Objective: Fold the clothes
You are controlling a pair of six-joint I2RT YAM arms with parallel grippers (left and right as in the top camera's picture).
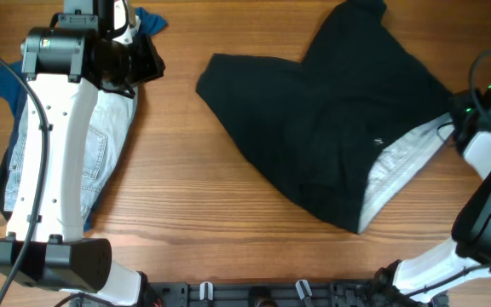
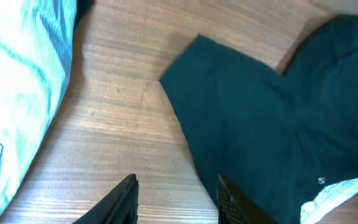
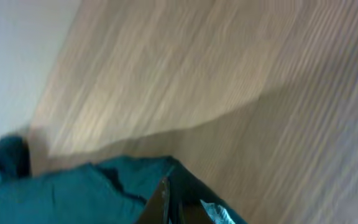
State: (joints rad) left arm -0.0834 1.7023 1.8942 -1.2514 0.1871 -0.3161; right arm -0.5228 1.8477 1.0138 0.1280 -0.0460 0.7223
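Black shorts (image 1: 314, 128) lie spread, crumpled and unfolded, across the centre and upper right of a wooden table (image 1: 228, 222). One leg reaches toward the top edge of the overhead frame, and the pale waistband lining (image 1: 399, 166) is turned outward at lower right. At the right edge, the right gripper (image 1: 459, 119) has its jaws together on the waistband end of the shorts. Its own blurred wrist view shows dark cloth bunched round the closed fingertips, with a scrap of pale lining just beside them. At upper left, the left gripper (image 2: 176, 200) hangs over bare wood with its fingers (image 2: 124, 198) apart and nothing between them. It is flanked by the near corner of the black shorts on one side and light-blue denim shorts (image 1: 113, 136) on the other. The denim pair lies flat down the left side beneath the left arm, with a blue top (image 1: 150, 21) peeking out above it at the top left. Whether the denim is neatly folded cannot be told, since the arm covers much of it. Judged from this, the black shorts are only at the first grasp, with every fold left to make.
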